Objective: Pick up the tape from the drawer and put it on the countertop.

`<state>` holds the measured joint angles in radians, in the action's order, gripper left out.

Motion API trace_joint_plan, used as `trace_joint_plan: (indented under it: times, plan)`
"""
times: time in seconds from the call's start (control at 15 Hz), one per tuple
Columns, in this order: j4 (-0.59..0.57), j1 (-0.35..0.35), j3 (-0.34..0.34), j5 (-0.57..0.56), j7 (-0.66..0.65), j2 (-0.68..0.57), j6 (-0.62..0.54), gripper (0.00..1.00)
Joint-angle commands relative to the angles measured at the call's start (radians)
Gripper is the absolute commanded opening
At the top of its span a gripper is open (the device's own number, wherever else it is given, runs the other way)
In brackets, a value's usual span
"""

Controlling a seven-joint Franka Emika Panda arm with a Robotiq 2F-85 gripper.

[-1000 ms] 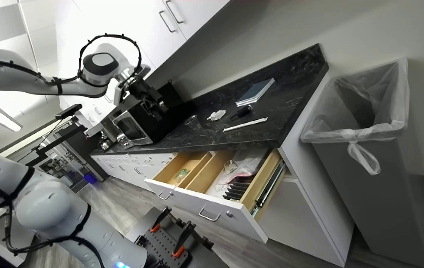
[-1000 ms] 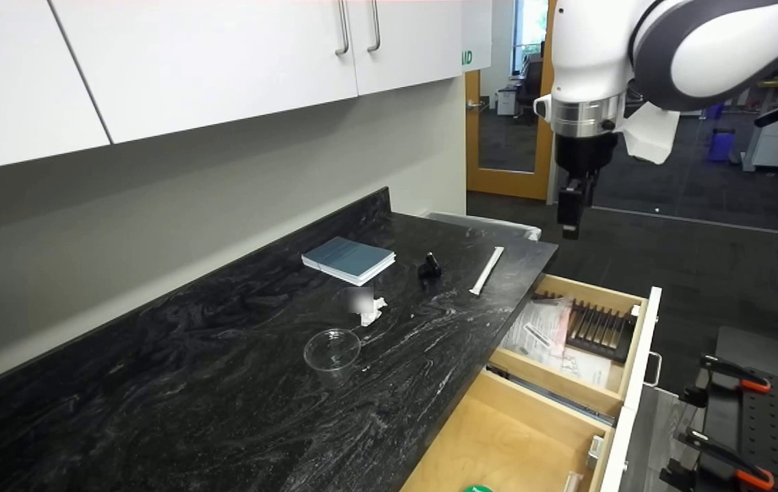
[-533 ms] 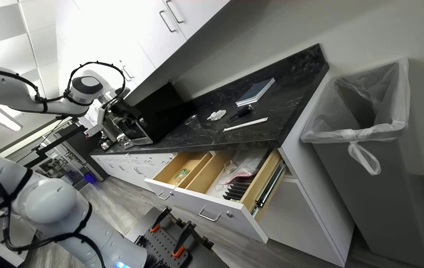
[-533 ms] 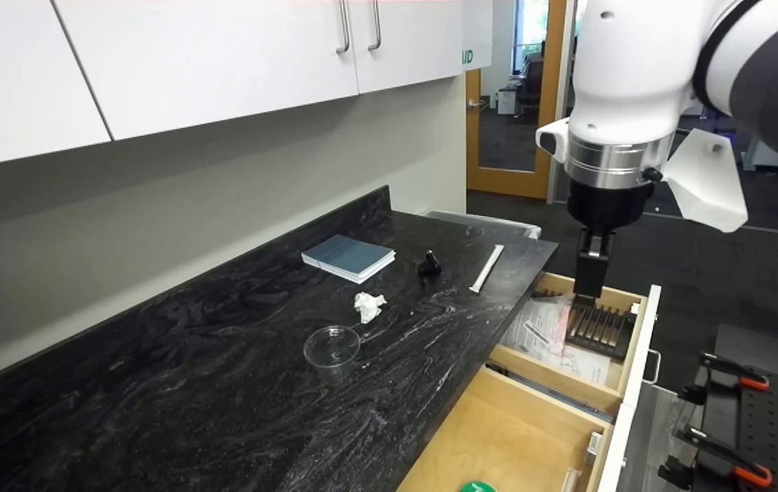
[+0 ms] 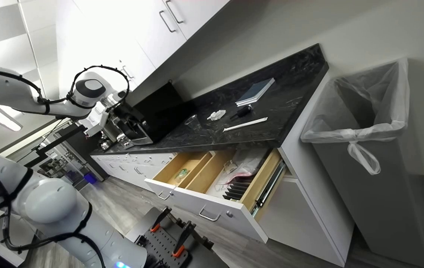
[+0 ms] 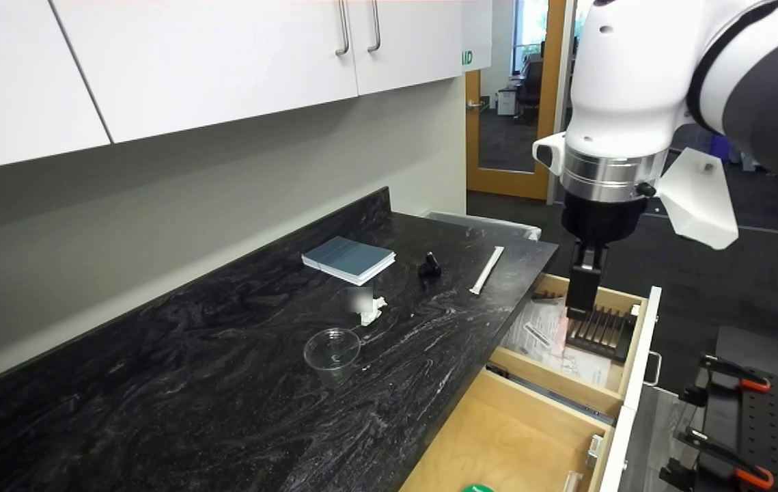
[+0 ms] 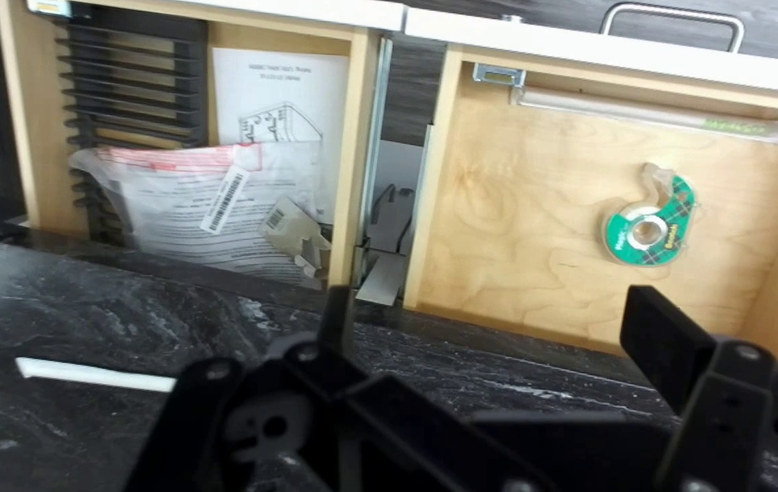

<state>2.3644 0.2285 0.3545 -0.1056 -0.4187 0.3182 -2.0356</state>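
Observation:
The tape is a green dispenser lying flat on the light wooden floor of the drawer. It shows small in both exterior views, as a green spot and as a green edge at the bottom border. The drawer is pulled open, with a white front. The dark countertop runs behind it and also shows in the wrist view. My gripper is open with nothing between its fingers. It is above the countertop's edge, and the tape lies beyond the right finger, apart from it.
A neighbouring open drawer holds papers, a plastic bag and a black rack. On the countertop are a clear cup, crumpled white paper, a blue notebook, a black object and a white strip.
The arm has swung along the counter, away from the bin, and the gripper has come down, mostly in the first half second; since then it has shifted only slightly. The drawer and tape have not moved.

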Motion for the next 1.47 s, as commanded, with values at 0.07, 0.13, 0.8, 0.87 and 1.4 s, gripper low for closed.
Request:
trace_joint_plan:
  times: [0.07,0.13,0.8,0.87,1.4]
  plan:
    - [0.111,0.043,0.036,0.095,-0.05,-0.114,-0.345,1.0]
    - [0.133,0.05,0.049,0.109,-0.07,-0.152,-0.431,1.0]
    - [0.083,0.116,0.004,-0.195,-0.29,-0.597,-0.836,1.0]
    - [0.054,0.12,-0.004,-0.205,-0.285,-0.632,-0.826,1.0]
    - [-0.131,0.264,-0.144,-0.258,-0.356,-0.807,-0.781,1.0]
